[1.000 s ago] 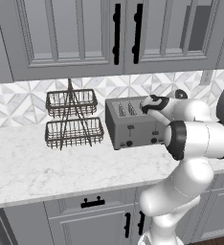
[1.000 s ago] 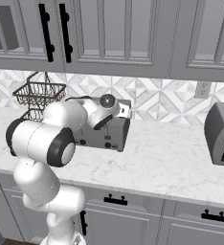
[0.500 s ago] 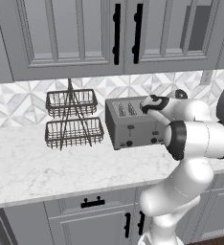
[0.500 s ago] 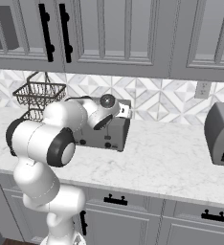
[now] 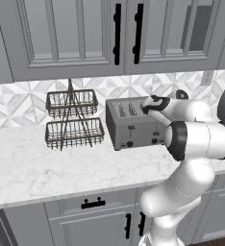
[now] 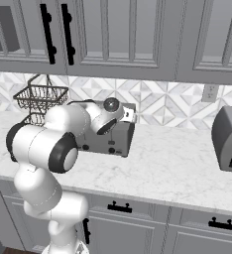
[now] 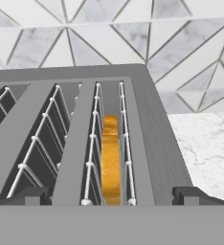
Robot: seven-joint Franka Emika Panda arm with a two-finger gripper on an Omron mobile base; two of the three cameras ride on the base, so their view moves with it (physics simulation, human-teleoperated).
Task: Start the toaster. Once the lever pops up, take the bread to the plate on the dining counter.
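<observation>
The grey four-slot toaster [image 5: 133,126] stands on the marble worktop against the tiled wall, also seen behind my arm [image 6: 119,138]. In the hand view I look down on the toaster's top [image 7: 152,139], and the bread [image 7: 110,158] stands on edge in the rightmost slot, its golden-brown crust up. My gripper [image 5: 150,103] hovers just above the toaster's right end. It is open wide [image 7: 111,196], with one fingertip [image 7: 30,195] on each side of the bread's slot and nothing between them. The plate and the dining counter are out of view.
A two-tier wire basket rack [image 5: 73,120] stands left of the toaster. Another grey appliance [image 6: 229,139] sits at the far right of the worktop [image 6: 177,168]. Upper cabinets with black handles [image 5: 117,33] hang overhead.
</observation>
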